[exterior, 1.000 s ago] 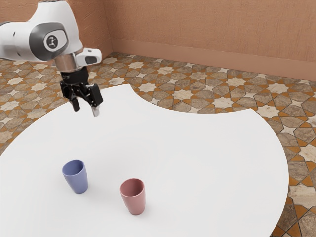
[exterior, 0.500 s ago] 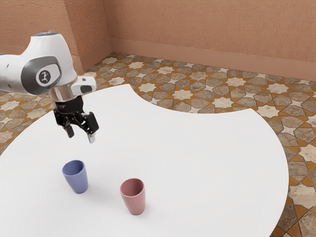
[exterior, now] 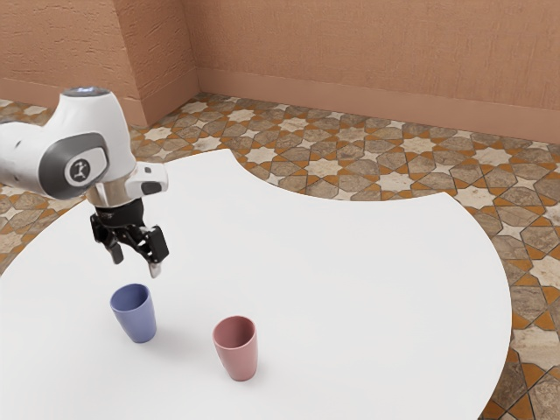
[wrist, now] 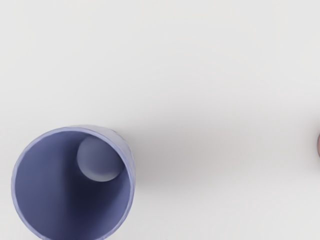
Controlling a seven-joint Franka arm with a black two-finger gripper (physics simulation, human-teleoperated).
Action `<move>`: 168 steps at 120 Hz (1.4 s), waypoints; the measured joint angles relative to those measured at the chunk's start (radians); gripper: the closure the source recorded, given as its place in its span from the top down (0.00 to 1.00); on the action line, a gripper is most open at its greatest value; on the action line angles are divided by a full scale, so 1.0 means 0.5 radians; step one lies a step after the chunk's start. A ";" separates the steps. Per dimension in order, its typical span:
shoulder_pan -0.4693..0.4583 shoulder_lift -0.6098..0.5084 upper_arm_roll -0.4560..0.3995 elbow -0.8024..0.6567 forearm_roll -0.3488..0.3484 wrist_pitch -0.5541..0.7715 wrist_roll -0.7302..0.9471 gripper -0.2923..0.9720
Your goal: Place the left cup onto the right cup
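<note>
both cups are smooth, matte tumblers with no handles, round in section and wider at the rim than at the base. the blue cup (exterior: pixel 133 312) is a dusty periwinkle and the pink cup (exterior: pixel 235 347) a muted rose. they stand on a plain white counter (exterior: pixel 350 289) with a flat, unmarked top, a rounded outline and a curved bite in its far edge. beyond the pink cup lies the floor (exterior: pixel 367 149), tiled with star patterns in brown, orange and cream. past that rises a rough terracotta wall (exterior: pixel 367 44) with a skirting strip along its foot.

the blue cup stands on the counter to the exterior view's left of the pink cup, near it but apart, with only bare counter between the two. it is upright: its long axis runs vertical, mouth up, base flat on the counter. the pink cup stands the same way.

from the wrist we look down into the blue cup (wrist: pixel 70 190) at a slight slant, its pale round bottom showing inside the wall. a sliver of the pink cup (wrist: pixel 318 145) shows well off to its side, across bare counter (wrist: pixel 175 60).

our jaws hang higher than the pink cup and to the exterior view's left of it, just above the blue cup's rim and touching neither cup. they stand apart and grip nothing. our white arm (exterior: pixel 70 157) reaches in from farther to the exterior view's left of the pink cup.
</note>
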 joint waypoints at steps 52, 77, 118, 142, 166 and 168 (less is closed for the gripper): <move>0.013 0.109 0.041 -0.083 0.011 0.146 0.000 0.57; 0.014 0.177 0.053 -0.083 0.012 0.192 -0.001 0.56; 0.016 0.237 0.055 -0.152 0.013 0.320 -0.001 0.55; 0.015 0.275 0.062 -0.194 0.012 0.444 -0.002 0.55; 0.017 0.308 0.073 -0.228 0.012 0.516 -0.003 0.55; 0.016 0.311 0.073 -0.229 0.012 0.520 -0.003 0.55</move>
